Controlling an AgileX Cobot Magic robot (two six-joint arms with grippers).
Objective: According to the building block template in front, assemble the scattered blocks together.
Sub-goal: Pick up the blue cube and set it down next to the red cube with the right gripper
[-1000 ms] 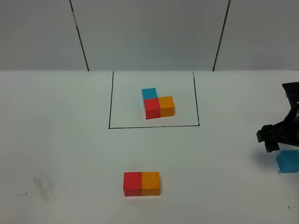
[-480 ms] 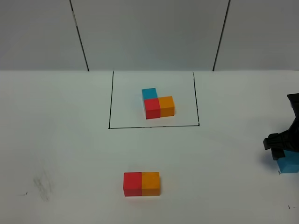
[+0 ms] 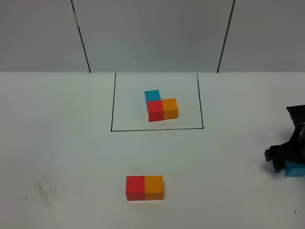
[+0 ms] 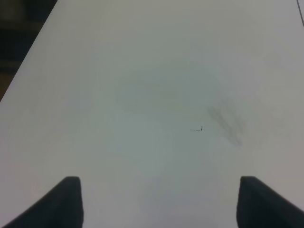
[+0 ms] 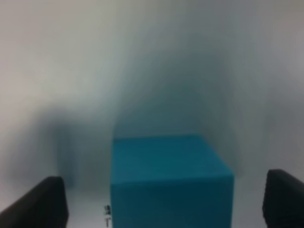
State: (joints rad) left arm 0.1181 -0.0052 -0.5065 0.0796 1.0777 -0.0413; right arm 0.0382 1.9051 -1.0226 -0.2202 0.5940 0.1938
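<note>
Inspection from above, all positions taken from the black drawn rectangle (image 3: 113, 102) on the table (image 3: 66, 143). Inside it sits the building block template (image 3: 159, 106): 3 joined cubes in an L, light blue at the back, red and orange side by side. Well in front of the rectangle, the loose red cube (image 3: 135, 187) and the loose orange cube (image 3: 153, 187) lie touching, red on the left, matching the template's front row. The loose light blue cube (image 3: 296, 170) lies well off to the right of the rectangle and forward of it, at the edge of the high view. Change noted over the last second: the right gripper (image 5: 161, 197) has come down from behind and above this cube to its level, so that most of the cube is now hidden in the high view. The cube itself has not shifted, nor has the red and orange pair. The wrist view shows the jaws standing wide on either side of the cube, apart from its faces; nothing is gripped yet. The left gripper (image 4: 161, 202) hangs wide and empty over bare table to the left of the rectangle. Judgement: 2 of 3 cubes are placed. The blue cube appears about to be picked up and must then go behind the red one.
</note>
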